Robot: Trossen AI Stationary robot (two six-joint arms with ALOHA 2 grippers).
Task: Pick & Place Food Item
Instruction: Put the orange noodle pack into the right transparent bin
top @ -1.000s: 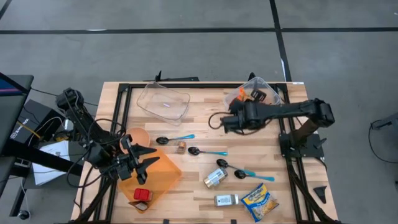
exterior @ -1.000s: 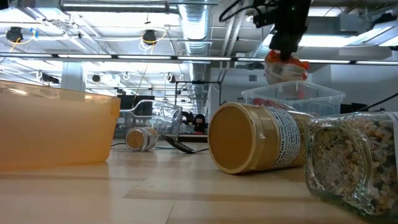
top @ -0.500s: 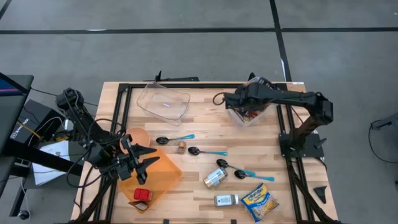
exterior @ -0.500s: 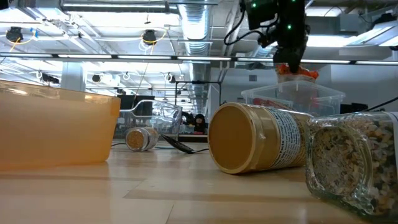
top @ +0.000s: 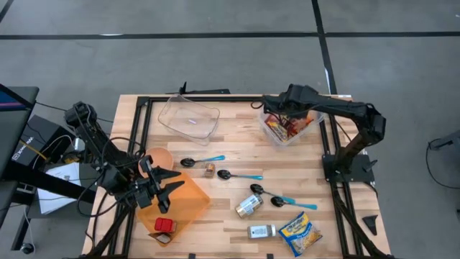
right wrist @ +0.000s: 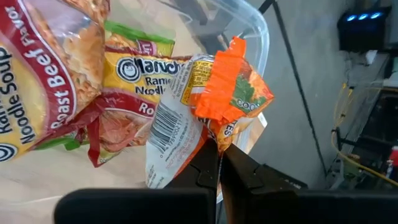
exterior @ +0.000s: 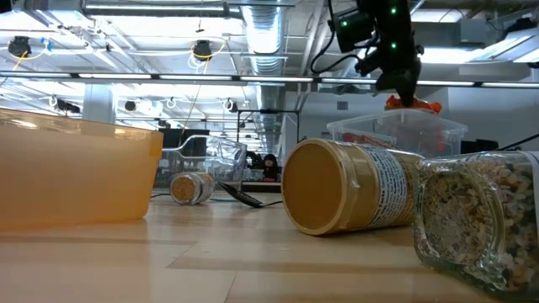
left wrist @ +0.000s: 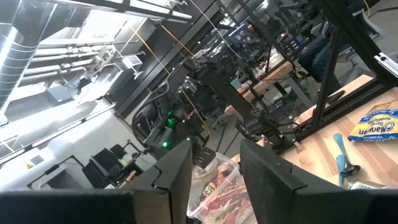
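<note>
You're at the placing step: your right hand (right wrist: 217, 163), clenched on the orange snack packet (right wrist: 208, 99), hangs over the clear bin (top: 287, 124) of ramen packs in the high view's upper right, so next lower and release.

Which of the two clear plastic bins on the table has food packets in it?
The clear plastic bin at the table's far right, under the right gripper, holds red noodle packets. The other clear bin, far left of centre, holds no packets.

Robotics lab, ceiling ducts (exterior: 268, 34), strip lights (exterior: 152, 77), concrete floor (top: 180, 18)
</note>
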